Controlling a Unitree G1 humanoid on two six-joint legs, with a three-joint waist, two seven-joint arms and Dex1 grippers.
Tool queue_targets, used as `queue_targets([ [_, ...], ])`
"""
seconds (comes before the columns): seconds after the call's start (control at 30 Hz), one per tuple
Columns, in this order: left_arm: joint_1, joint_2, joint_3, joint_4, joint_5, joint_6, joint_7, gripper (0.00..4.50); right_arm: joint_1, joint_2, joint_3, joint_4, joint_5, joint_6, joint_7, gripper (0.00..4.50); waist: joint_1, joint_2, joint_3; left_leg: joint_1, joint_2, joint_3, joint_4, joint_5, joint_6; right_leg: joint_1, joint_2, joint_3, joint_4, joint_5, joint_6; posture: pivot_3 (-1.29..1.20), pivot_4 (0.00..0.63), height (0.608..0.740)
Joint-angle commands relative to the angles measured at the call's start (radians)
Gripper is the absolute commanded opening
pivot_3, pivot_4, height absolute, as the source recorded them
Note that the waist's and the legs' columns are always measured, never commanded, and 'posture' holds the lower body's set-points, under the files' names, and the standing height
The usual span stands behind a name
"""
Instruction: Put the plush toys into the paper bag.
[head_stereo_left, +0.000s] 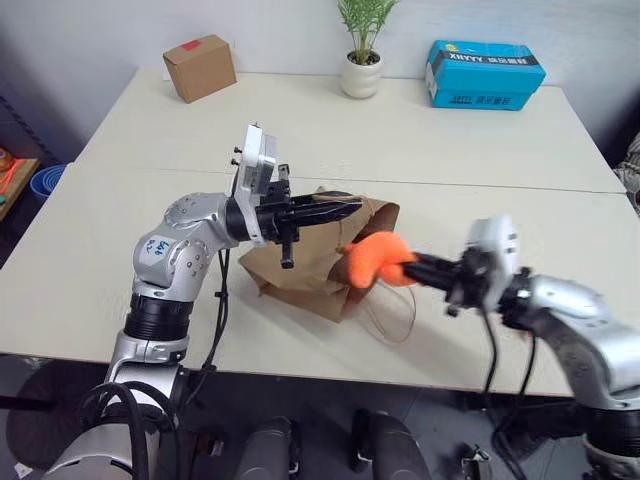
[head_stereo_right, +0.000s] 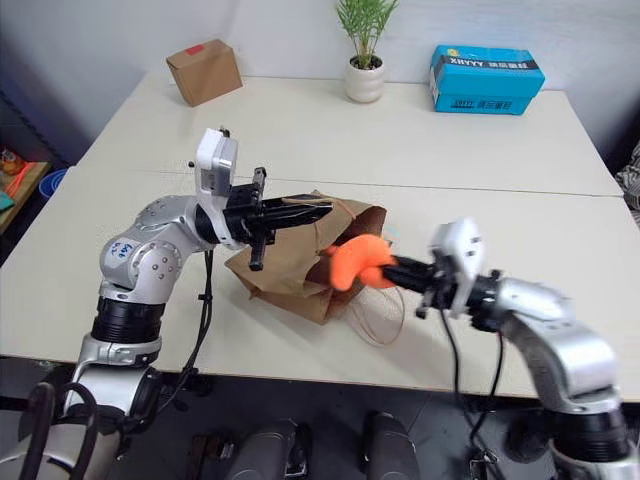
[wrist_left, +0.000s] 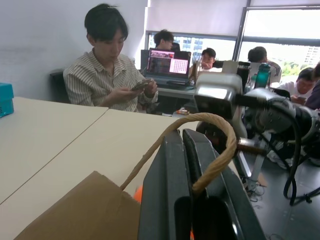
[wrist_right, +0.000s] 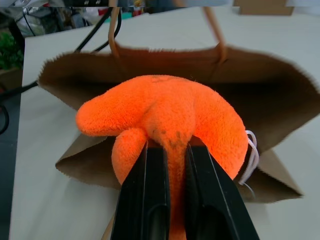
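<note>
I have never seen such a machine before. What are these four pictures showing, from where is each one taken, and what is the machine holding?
This is a humanoid robot with two arms, each ending in a gripper with two black fingers. Two pictures come from cameras in its head, looking down over a white table. The other two come from cameras on its wrists, looking along the fingers.

The left gripper is shut on a handle of the brown paper bag, holding its mouth up. The right gripper is shut on the orange plush toy, in front of the bag's opening; the right wrist view shows this closely.

Farther back on the table stand a small cardboard box, a potted plant and a blue box. The left wrist view also shows people sitting in the room.
</note>
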Motion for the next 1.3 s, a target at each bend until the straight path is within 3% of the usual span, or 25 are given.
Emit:
queue_targets([
  [0.03, -0.034, -0.013, 0.009, -0.039, -0.029, 0.006, -0.008, 0.00, -0.083, 0.046, 0.114, 0.058, -0.120, -0.068, -0.031, 0.01, 0.000, 0.000, 0.000, 0.000, 0.000, 0.000, 0.000, 0.000, 0.000, 0.000, 0.000, 0.000, 0.000, 0.000, 0.000, 0.00, 0.150, 0.740],
  [0.27, -0.019, -0.026, 0.017, -0.060, -0.053, 0.019, -0.013, 0.00, -0.256, 0.206, 0.309, 0.281, -0.348, -0.202, -0.099, 0.01, -0.006, 0.000, 0.000, -0.001, 0.000, 0.000, 0.000, 0.000, 0.000, -0.001, 0.002, -0.001, 0.000, 0.000, 0.000, 0.00, 0.150, 0.740],
  [0.4, -0.010, -0.028, 0.023, -0.049, -0.051, 0.009, -0.017, 0.00, -0.271, 0.261, 0.320, 0.342, -0.368, -0.231, -0.097, 0.01, -0.004, 0.000, 0.000, -0.002, -0.001, -0.001, 0.000, 0.001, 0.001, -0.001, 0.003, -0.002, 0.000, 0.000, 0.000, 0.00, 0.150, 0.740],
  [0.57, 0.003, -0.033, 0.021, -0.035, -0.029, -0.019, -0.013, 0.00, -0.239, 0.257, 0.287, 0.316, -0.341, -0.268, -0.038, 1.66, -0.006, 0.000, 0.000, -0.002, -0.001, -0.001, 0.000, 0.001, 0.001, -0.001, 0.002, -0.002, 0.000, 0.000, 0.000, 0.00, 0.150, 0.740],
  [0.7, 0.025, -0.015, 0.033, -0.032, -0.020, -0.033, -0.014, 0.00, -0.114, 0.122, 0.115, 0.172, -0.186, -0.255, 0.093, 3.05, 0.003, 0.000, 0.000, -0.002, -0.002, -0.002, 0.000, 0.000, 0.002, -0.001, 0.002, -0.002, -0.001, 0.000, 0.000, 0.00, 0.150, 0.740],
  [0.83, 0.050, 0.010, 0.034, -0.045, -0.005, -0.049, -0.015, 0.00, 0.029, 0.038, -0.111, 0.050, 0.011, -0.201, 0.128, 4.41, 0.004, -0.001, 0.000, -0.003, -0.002, -0.001, 0.000, -0.001, 0.004, 0.000, 0.001, -0.002, -0.003, 0.001, 0.001, 0.00, 0.150, 0.740],
  [0.97, 0.075, 0.043, 0.043, -0.061, 0.006, -0.062, -0.023, 0.00, 0.311, -0.036, -0.437, -0.006, 0.057, -0.231, 0.142, 4.47, 0.009, -0.001, 0.000, -0.002, -0.001, -0.001, -0.001, -0.001, 0.003, 0.000, 0.001, -0.002, -0.003, 0.001, 0.001, 0.00, 0.150, 0.740],
  [1.1, 0.095, 0.057, 0.041, -0.086, 0.002, -0.065, -0.018, 0.00, 0.582, 0.011, -0.718, 0.018, 0.017, -0.319, 0.104, 4.47, 0.017, -0.001, 0.000, -0.002, -0.003, -0.001, -0.002, -0.001, 0.004, 0.001, 0.001, -0.002, -0.004, 0.001, 0.001, 0.00, 0.150, 0.740],
  [1.2, 0.102, 0.057, 0.036, -0.097, -0.001, -0.062, -0.014, 0.00, 0.767, 0.078, -0.839, 0.075, -0.029, -0.426, 0.116, 4.47, 0.018, -0.001, 0.000, 0.000, -0.003, 0.000, -0.002, -0.002, 0.005, 0.002, 0.001, 0.000, -0.005, 0.001, 0.002, 0.00, 0.150, 0.740],
  [1.3, 0.100, 0.054, 0.027, -0.101, 0.000, -0.058, -0.016, 0.00, 0.882, 0.108, -0.881, 0.139, -0.050, -0.468, 0.123, 4.47, 0.016, -0.001, 0.000, 0.002, -0.002, 0.001, -0.002, -0.004, 0.005, 0.003, 0.000, 0.001, -0.009, 0.001, 0.002, 0.00, 0.150, 0.740],
])
